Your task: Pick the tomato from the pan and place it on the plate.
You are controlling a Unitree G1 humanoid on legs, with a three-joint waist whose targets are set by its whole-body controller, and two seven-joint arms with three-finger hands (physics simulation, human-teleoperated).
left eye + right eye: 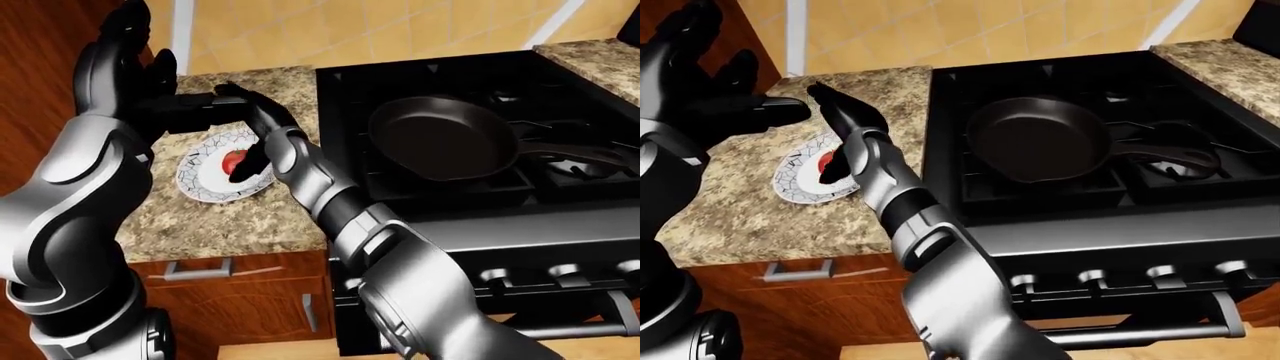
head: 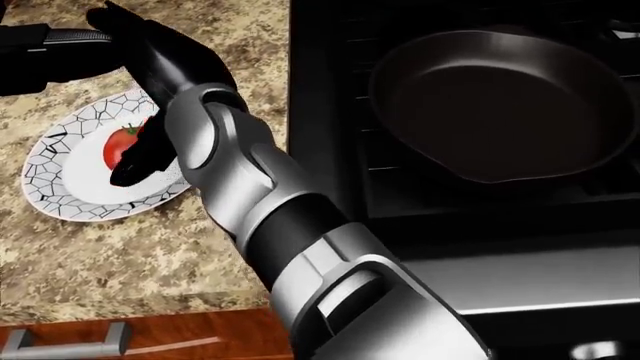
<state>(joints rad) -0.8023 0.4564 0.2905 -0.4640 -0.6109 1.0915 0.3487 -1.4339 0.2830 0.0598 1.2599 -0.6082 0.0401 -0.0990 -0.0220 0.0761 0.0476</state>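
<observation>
The red tomato (image 2: 118, 146) lies on the white plate with a black crackle pattern (image 2: 60, 195), on the granite counter left of the stove. My right hand (image 2: 125, 97) hangs over the plate with its fingers spread: the long fingers point to the view's upper left and the thumb (image 2: 135, 161) rests beside the tomato, not closed round it. The black pan (image 1: 445, 139) sits empty on the stove's left burner. My left hand (image 1: 140, 45) is raised open at the upper left, above the counter and apart from the plate.
The black stove (image 1: 560, 225) fills the right half of the left-eye view, with knobs and an oven handle along its lower face. The granite counter (image 1: 220, 217) holds the plate. Wooden drawers (image 1: 250, 300) lie below it. A second counter piece (image 1: 600, 60) is at the upper right.
</observation>
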